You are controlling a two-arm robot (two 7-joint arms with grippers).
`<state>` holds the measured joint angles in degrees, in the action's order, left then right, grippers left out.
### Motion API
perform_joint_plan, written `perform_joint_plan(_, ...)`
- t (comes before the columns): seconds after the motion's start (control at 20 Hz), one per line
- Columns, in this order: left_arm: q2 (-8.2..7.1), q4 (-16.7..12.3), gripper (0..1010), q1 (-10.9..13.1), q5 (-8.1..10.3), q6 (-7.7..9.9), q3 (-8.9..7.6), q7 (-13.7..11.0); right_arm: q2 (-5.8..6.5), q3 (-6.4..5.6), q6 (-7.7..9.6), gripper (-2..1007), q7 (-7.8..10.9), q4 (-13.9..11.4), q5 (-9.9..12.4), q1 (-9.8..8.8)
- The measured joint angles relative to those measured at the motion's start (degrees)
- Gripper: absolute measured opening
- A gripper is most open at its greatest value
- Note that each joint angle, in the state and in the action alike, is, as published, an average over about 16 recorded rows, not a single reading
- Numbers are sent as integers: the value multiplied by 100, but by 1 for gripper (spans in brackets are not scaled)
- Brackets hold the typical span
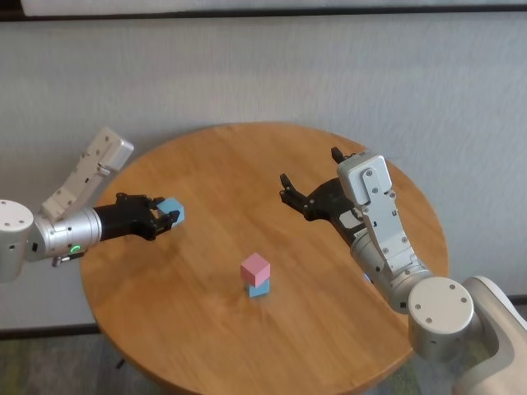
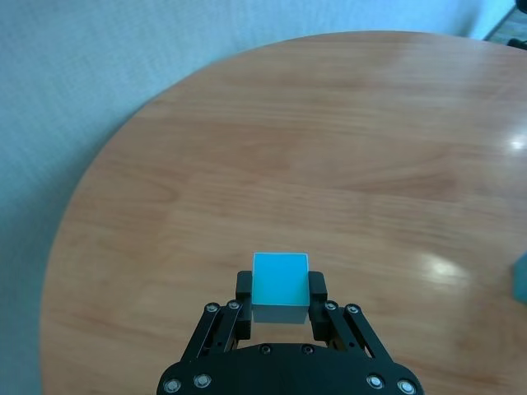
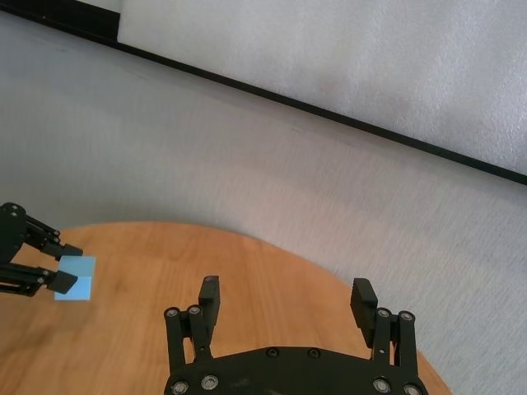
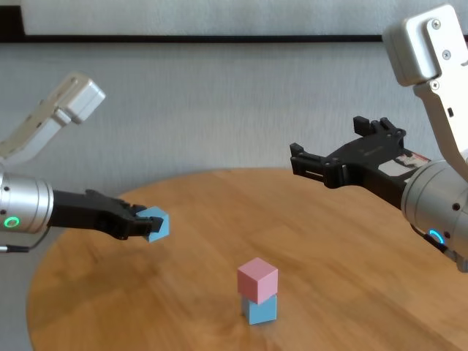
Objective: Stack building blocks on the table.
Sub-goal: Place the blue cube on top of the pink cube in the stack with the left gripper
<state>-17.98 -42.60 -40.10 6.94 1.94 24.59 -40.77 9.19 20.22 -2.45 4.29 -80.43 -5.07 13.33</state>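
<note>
two of three stacked: pink block (image 1: 255, 267) sat on a blue block (image 1: 258, 288) | left gripper (image 1: 167, 215) clamped the last blue block (image 1: 172, 210), stack off to its right | right gripper (image 1: 311, 183) hung wide open, empty | left: top it

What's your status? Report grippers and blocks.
Left gripper shut on light blue block, held above table. Right gripper open, empty. Pink block stacked on second blue block. Path clear.

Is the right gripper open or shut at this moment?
Open. The right gripper hangs above the table with its fingers spread wide and nothing between them, while the left gripper clamps a blue block.
</note>
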Motion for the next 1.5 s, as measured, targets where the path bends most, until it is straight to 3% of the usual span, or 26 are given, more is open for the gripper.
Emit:
perform_joint_plan(0.5,-474,-1845,401,741,134,546,171,-90,0,0,0,1005,0,0,0,0)
perform_joint_plan(0.8,-729,-2639,401,1041,146,754,294,-33,0,0,0,1005,0,0,0,0)
perform_joint_plan(1.2,-1005,-3379,401,1362,205,644,389,54,0,0,0,1005,0,0,0,0)
perform_joint_plan(1.5,-1079,-3724,401,1564,369,462,397,113,0,0,0,1005,0,0,0,0)
